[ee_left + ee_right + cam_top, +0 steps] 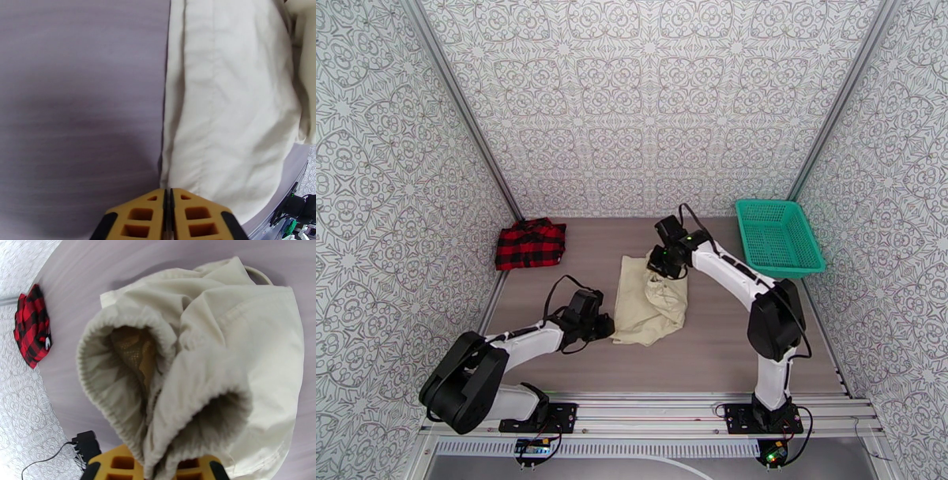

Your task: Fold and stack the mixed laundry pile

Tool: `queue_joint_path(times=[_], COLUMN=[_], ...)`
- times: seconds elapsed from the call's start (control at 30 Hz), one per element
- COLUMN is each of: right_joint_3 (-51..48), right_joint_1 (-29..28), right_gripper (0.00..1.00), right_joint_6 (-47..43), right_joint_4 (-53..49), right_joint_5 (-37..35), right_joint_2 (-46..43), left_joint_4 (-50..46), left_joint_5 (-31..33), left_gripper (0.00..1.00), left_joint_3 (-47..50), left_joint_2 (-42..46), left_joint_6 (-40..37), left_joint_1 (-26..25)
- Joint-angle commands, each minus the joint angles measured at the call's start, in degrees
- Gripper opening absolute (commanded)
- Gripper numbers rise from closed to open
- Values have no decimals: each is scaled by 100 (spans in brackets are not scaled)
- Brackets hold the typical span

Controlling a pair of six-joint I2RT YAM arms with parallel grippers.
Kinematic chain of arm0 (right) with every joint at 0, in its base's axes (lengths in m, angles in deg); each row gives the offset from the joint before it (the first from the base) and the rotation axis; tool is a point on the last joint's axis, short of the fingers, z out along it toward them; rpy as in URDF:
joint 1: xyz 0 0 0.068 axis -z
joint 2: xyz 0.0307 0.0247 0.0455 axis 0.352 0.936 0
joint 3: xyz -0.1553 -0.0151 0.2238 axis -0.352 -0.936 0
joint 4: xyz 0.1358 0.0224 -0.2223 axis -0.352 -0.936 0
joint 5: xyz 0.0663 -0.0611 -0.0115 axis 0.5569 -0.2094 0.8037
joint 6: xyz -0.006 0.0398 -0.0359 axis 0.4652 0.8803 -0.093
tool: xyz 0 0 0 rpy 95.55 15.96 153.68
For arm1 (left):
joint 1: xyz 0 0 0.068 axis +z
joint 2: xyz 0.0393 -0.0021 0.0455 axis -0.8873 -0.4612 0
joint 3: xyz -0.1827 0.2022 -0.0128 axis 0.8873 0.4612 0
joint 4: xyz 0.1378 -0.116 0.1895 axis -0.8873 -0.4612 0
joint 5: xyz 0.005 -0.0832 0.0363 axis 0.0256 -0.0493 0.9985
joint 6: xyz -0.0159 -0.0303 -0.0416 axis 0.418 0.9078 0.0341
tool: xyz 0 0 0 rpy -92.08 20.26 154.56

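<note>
The right gripper [664,271] is clamped on the cream garment [652,304] at its ribbed, gathered waistband, bunching soft folds. The left gripper [168,201], jaws together, meets its flat near-left hem; hold unclear.

Nothing in these views can be read: no writing, brand, number or sign. The one candidate is the white label [47,343] on the red-and-black checked flannel shirt [31,325] at the table's far left corner, and in the right wrist view it is too small and blurred to make out.
</note>
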Motion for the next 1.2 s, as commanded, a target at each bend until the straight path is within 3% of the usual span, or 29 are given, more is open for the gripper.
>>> queue_joint_path(times=[0.0,0.27,0.5,0.63,0.93,1.07,1.17], right_joint_3=[230,332,402,536,319,-71,-702], right_joint_1=[-334,-735,-871,-872,-820,-641,-463], right_gripper=[6,16,42,50,50,50,50], right_joint_6=[-220,-284,-52,180,51,-901,-1609], right_joint_4=[-101,-60,301,530,908,870,1105], right_joint_5=[-202,-194,283,475,766,671,779], right_joint_2=[170,551,747,804,709,370,159], left_joint_4=[568,1212,1023,557,-1420,-1465,-1177], left_joint_5=[-51,-305,-366,-302,188,108,-47], left_gripper=[10,8,7,8,11,22,30], left_joint_3=[195,293,331,318,-4,-214,-461], left_joint_2=[-259,-685,-437,-17,1553,1902,1523], left_joint_6=[101,237,257,218,-139,-226,-244], left_joint_1=[171,292,319,321,394,402,394])
